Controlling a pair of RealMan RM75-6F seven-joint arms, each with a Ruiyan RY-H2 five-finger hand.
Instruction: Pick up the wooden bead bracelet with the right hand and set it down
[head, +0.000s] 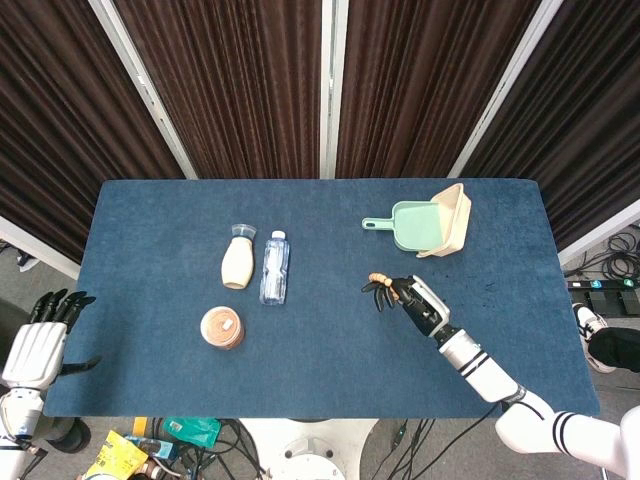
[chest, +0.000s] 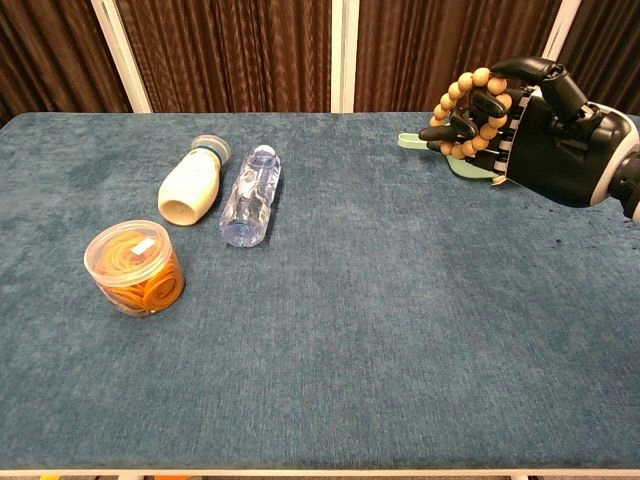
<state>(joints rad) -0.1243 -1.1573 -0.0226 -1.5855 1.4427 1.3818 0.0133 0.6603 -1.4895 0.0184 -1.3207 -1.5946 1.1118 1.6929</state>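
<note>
Holding the wooden bead bracelet (chest: 468, 112) up above the blue table (chest: 330, 330), the right hand (chest: 545, 135) has its fingers (chest: 452, 128) curled through the ring of beads. Just behind those fingers sits a green dustpan (head: 420, 223). Off the table's edge, the left hand (head: 38, 338) holds nothing, fingers apart.

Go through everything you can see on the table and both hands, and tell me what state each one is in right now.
wooden bead bracelet: held above the table, looped over the fingers of the right hand.
right hand: raised, holds the bracelet.
left hand: off the table's left edge, fingers apart, holds nothing.
water bottle: lying on its side, capped.
cream bottle: lying on its side.
rubber band tub: upright, lidded.
green dustpan: on the table, resting in the beige tray.
</note>
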